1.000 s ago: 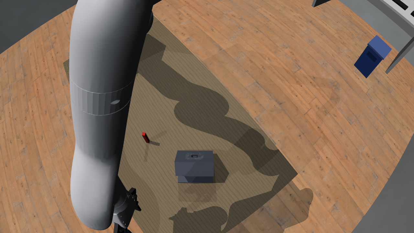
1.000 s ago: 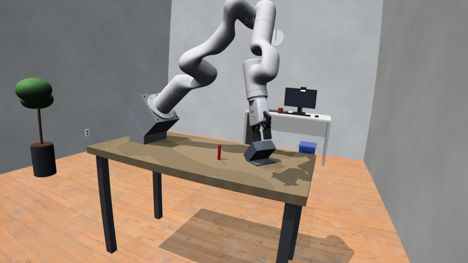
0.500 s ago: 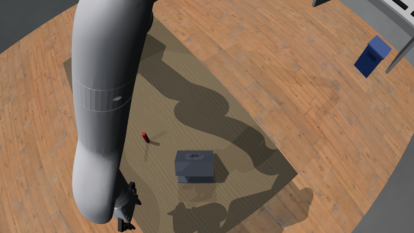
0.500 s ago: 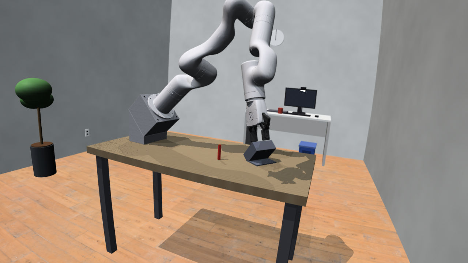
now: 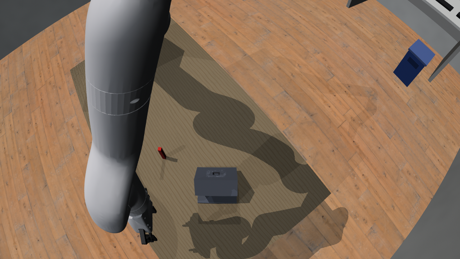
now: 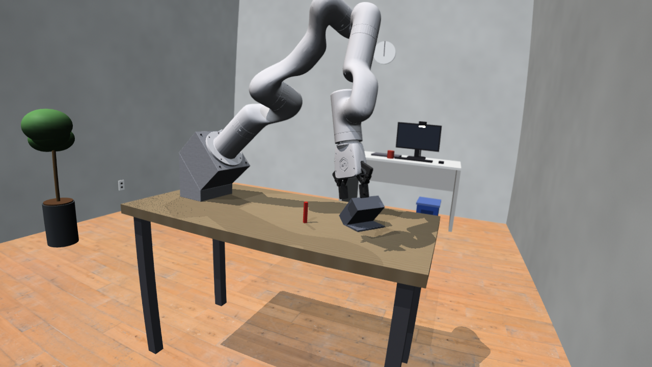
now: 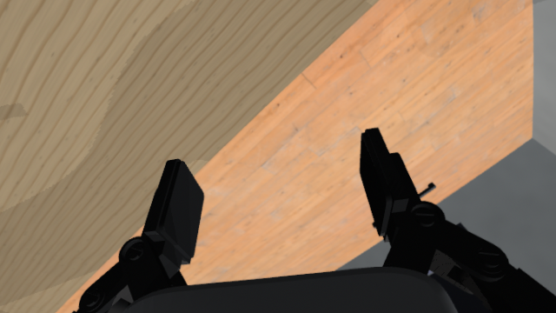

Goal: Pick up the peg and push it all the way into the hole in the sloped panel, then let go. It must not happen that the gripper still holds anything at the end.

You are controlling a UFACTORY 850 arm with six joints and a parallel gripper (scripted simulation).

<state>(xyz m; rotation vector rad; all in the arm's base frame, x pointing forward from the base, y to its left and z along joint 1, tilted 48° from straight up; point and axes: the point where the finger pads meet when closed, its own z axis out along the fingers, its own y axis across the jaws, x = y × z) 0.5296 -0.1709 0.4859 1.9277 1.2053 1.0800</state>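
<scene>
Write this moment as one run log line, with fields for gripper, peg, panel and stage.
gripper: open, empty, over table edge | peg: upright on table, untouched | panel: hole empty | stage: before pickup
</scene>
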